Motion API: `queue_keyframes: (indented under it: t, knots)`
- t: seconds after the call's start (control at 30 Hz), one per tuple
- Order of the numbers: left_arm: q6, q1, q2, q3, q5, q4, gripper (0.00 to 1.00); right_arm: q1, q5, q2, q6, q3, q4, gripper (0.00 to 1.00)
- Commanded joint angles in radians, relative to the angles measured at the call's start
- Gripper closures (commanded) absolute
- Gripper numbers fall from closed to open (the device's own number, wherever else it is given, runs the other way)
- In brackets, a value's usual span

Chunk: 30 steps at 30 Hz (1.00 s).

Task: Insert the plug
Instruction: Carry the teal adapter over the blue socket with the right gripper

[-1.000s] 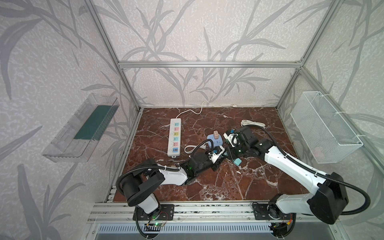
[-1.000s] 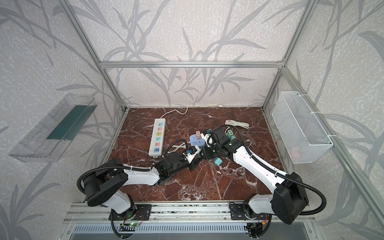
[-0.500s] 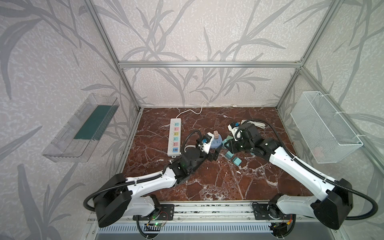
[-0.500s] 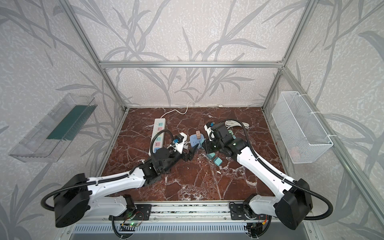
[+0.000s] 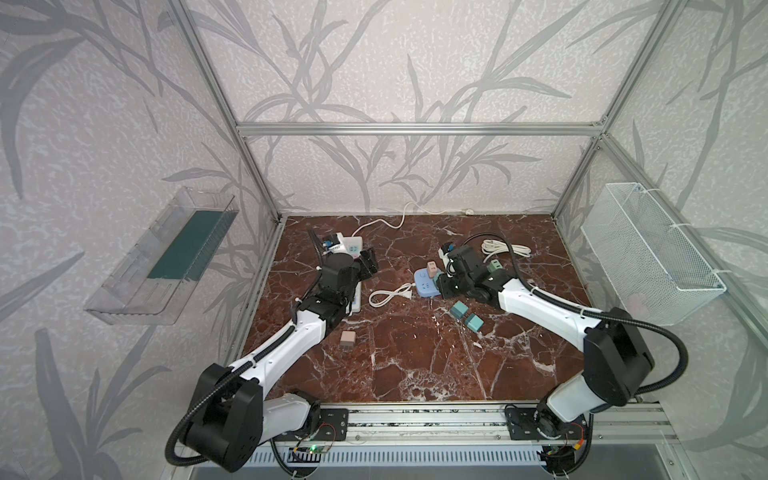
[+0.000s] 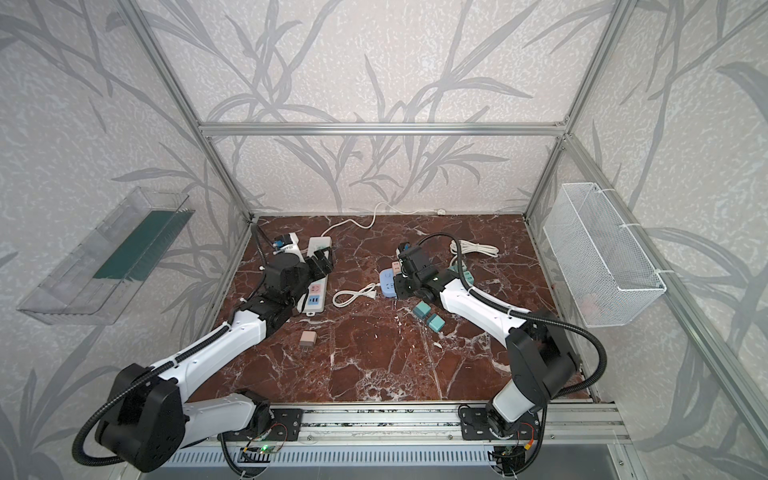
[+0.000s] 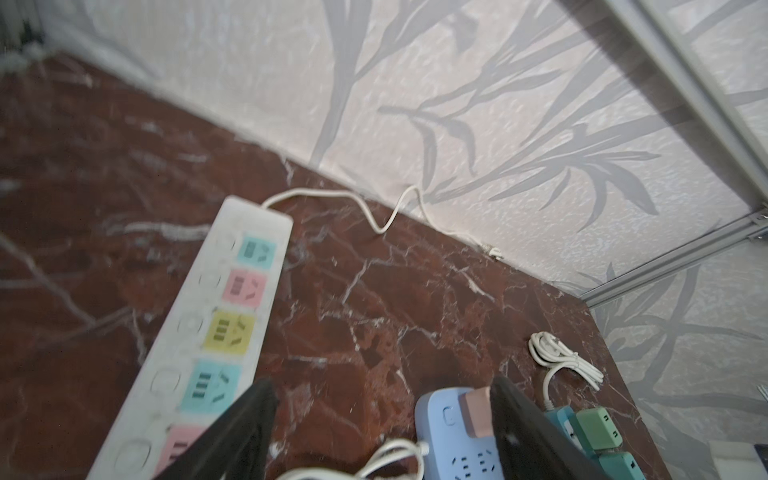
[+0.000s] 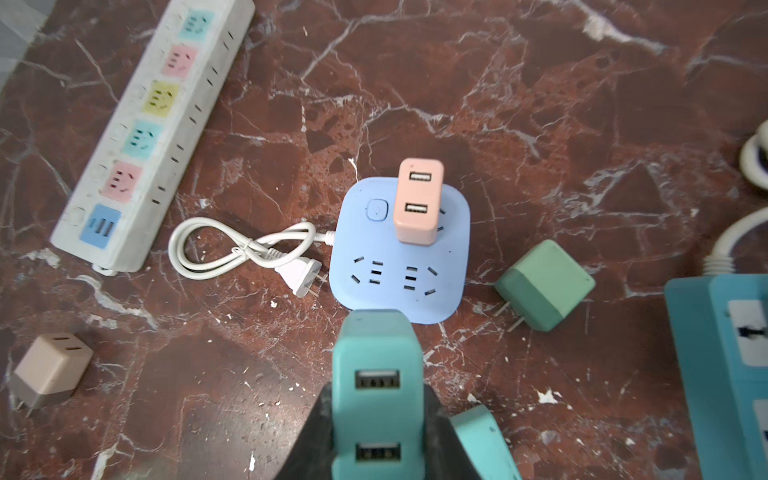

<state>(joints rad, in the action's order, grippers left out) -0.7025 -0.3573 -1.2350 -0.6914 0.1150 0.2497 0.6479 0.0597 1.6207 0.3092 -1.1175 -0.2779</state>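
Broad bare marble table (image 5: pixel 415 374) left open along the front edge, blue socket block (image 8: pixel 399 253) with back half taken by a pink charger (image 8: pixel 417 203), front sockets left uncovered, white cord loop (image 8: pixel 232 249) and green charger (image 8: pixel 544 286) laid close at its sides, teal plug (image 8: pixel 376 399) held at its front rim.

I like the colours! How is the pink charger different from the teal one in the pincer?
The pink charger sits plugged into the blue socket; the teal charger is not plugged in. Nothing grips the pink charger; the right pincer is shut on the teal charger. Both have two USB ports.
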Motion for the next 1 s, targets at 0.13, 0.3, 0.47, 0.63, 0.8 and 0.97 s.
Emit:
queue_keyframes:
  t: [0.13,0.3,0.47,0.63,0.8,0.97]
  knots:
    - [-0.163,0.032,0.004,-0.028,-0.093,0.036,0.23,0.011,0.063,0.147,0.009,-0.113,0.042,1.0]
    - [-0.168,0.041,-0.02,-0.034,-0.122,0.046,0.24,0.012,0.074,0.198,0.018,-0.154,0.046,1.0]
    - [-0.172,0.056,-0.027,-0.034,-0.129,0.05,0.25,0.016,0.091,0.26,0.037,-0.237,-0.04,1.0]
    - [-0.195,0.063,-0.042,-0.045,-0.148,0.034,0.26,0.022,0.124,0.266,0.059,-0.283,-0.122,1.0]
    - [-0.201,0.067,-0.049,-0.046,-0.156,0.033,0.27,0.025,0.138,0.258,0.074,-0.297,-0.179,1.0]
    - [-0.211,0.069,-0.056,-0.04,-0.173,0.053,0.27,0.029,0.124,0.27,0.082,-0.285,-0.167,1.0]
